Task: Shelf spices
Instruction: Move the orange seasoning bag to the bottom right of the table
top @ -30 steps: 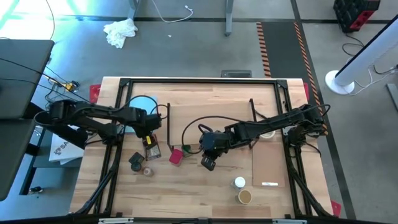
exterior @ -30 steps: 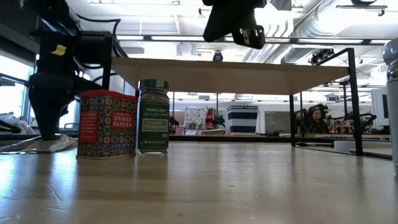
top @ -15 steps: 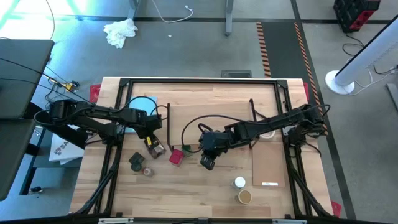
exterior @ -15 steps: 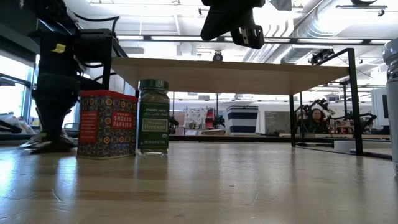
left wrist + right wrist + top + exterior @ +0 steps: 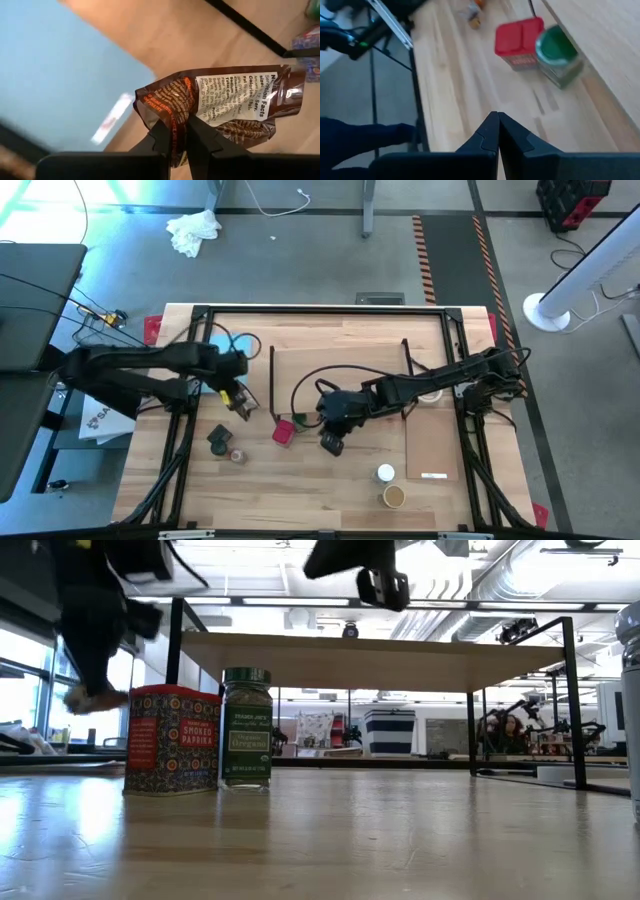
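My left gripper (image 5: pixel 240 402) hangs over the table's left part, shut on a crumpled brown foil packet (image 5: pixel 235 107) with a white nutrition label. The red paprika tin (image 5: pixel 283 430) and the green-topped jar (image 5: pixel 300 421) stand side by side on the table in front of the shelf (image 5: pixel 345 375), a pale plank on black wire frames. My right gripper (image 5: pixel 332 443) hovers shut just right of those two, holding nothing. My left gripper pinches the packet's crumpled end (image 5: pixel 167 107) between its two fingers (image 5: pixel 200 135). The rest of the packet sticks out beyond the fingertips. In the low view it hangs at the fingers (image 5: pixel 95 695), lifted clear of the table.
A dark-topped jar (image 5: pixel 218 438) and a small jar (image 5: pixel 237 454) stand near the left front. A white-topped jar (image 5: pixel 385 473) and a tan-topped one (image 5: pixel 394 496) stand at the right front beside a flat pale board (image 5: pixel 432 442). A light-blue pad (image 5: pixel 235 342) lies far left.
My left gripper has shut on the brown packet where it lay on the table. It has then risen and drawn toward the table's far edge, lifting the packet clear.
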`<control>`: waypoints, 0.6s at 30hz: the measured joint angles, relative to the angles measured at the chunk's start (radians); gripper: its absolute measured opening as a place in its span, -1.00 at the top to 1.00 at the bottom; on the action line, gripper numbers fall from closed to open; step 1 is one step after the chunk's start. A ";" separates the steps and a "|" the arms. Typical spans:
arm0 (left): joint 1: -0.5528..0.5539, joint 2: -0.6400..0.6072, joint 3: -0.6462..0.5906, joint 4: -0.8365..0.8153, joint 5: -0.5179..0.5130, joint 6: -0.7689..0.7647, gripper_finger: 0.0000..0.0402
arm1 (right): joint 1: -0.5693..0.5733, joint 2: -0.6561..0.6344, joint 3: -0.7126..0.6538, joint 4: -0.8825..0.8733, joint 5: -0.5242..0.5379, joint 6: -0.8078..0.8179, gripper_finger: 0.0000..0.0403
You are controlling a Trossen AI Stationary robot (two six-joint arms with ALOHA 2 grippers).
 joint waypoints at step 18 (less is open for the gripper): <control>0.000 -0.339 0.429 0.046 -0.351 -0.050 0.89 | -0.101 -0.155 0.000 0.361 0.043 -0.032 1.00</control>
